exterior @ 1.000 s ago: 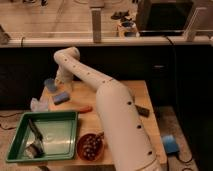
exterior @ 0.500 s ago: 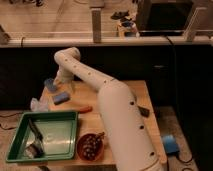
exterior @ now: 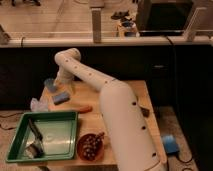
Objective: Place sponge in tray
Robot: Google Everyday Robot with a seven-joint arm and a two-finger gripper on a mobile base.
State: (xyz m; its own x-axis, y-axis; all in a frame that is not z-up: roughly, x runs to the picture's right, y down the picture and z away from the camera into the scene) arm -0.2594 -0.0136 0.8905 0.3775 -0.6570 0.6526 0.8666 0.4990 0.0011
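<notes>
The blue sponge [exterior: 61, 97] lies flat on the wooden table [exterior: 90, 95] at the back left, beyond the tray's far rim. The green tray [exterior: 64, 136] sits at the front left and holds a dark utensil and a small grey item. My gripper [exterior: 56, 87] is at the end of the white arm, reaching down at the back left, right above and behind the sponge. Its open fingers show below the arm's wrist.
A pale blue cup [exterior: 49, 83] stands behind the sponge. A crumpled clear bag [exterior: 37, 105] lies left of it. An orange carrot-like item [exterior: 80, 108] lies by the tray. A round bowl with dark contents [exterior: 91, 146] sits at the front. A dark block [exterior: 144, 112] lies right.
</notes>
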